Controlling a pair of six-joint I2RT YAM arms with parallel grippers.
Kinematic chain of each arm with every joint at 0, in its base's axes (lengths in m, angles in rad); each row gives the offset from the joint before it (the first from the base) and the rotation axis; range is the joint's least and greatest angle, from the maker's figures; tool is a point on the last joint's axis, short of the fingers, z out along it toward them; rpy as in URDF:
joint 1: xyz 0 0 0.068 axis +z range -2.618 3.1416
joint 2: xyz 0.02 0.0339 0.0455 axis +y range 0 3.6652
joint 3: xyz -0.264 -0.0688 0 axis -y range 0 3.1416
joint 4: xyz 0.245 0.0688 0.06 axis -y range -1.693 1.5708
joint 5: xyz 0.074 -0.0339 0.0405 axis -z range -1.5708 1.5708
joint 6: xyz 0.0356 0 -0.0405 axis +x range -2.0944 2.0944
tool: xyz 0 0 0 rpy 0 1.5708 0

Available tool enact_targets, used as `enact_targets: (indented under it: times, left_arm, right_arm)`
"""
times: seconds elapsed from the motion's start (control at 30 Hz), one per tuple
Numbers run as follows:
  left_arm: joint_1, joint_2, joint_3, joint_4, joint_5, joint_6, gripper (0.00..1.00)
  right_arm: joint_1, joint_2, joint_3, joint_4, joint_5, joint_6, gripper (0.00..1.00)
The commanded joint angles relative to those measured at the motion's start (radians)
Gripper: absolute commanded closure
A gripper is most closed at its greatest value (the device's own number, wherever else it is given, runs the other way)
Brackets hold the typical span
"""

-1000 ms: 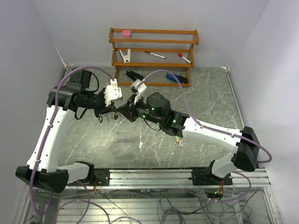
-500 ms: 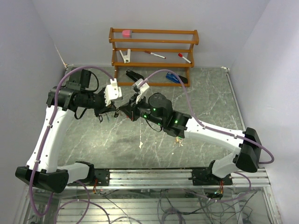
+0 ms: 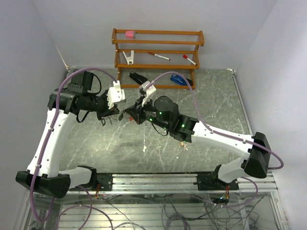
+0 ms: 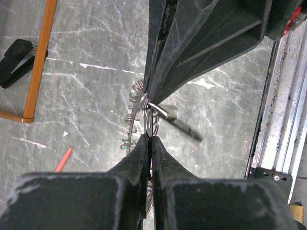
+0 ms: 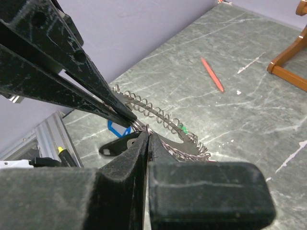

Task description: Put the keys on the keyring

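left gripper [image 4: 149, 140] pinching keyring [image 4: 131, 114], right gripper [image 5: 147, 138] pressed together against it — keys [image 5: 165, 122] dangling

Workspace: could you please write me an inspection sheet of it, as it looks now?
Surface: grey marbled table, a few pale scraps.
Job's things: keyring fringed with keys, at the meeting tips of both claws.
Clutter: wooden rack holding pink block, pens, white clip; black thing and blue thing beneath it; red stick on the table.
Claws: left claw shut on the keyring; right claw shut, what it pinches too small to tell.
Cables: purple cable along each arm; loose wires below the front rail.
Surroundings: pale walls.
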Motion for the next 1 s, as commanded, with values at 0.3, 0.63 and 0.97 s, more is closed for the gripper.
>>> enact_targets:
  times: [0.3, 0.63, 0.97]
  left_arm:
    - [-0.008, -0.017, 0.046, 0.018, 0.04, 0.007, 0.93]
    - [-0.008, -0.02, 0.023, 0.104, -0.005, -0.06, 0.93]
    - [-0.008, -0.009, 0.029, 0.142, 0.013, -0.089, 0.93]
  right_arm:
    - [-0.005, -0.052, -0.053, -0.013, 0.025, 0.006, 1.0]
    - [0.0, -0.138, -0.153, 0.091, -0.011, -0.015, 1.0]
    - [0.007, -0.13, -0.127, 0.098, -0.063, -0.036, 1.0]
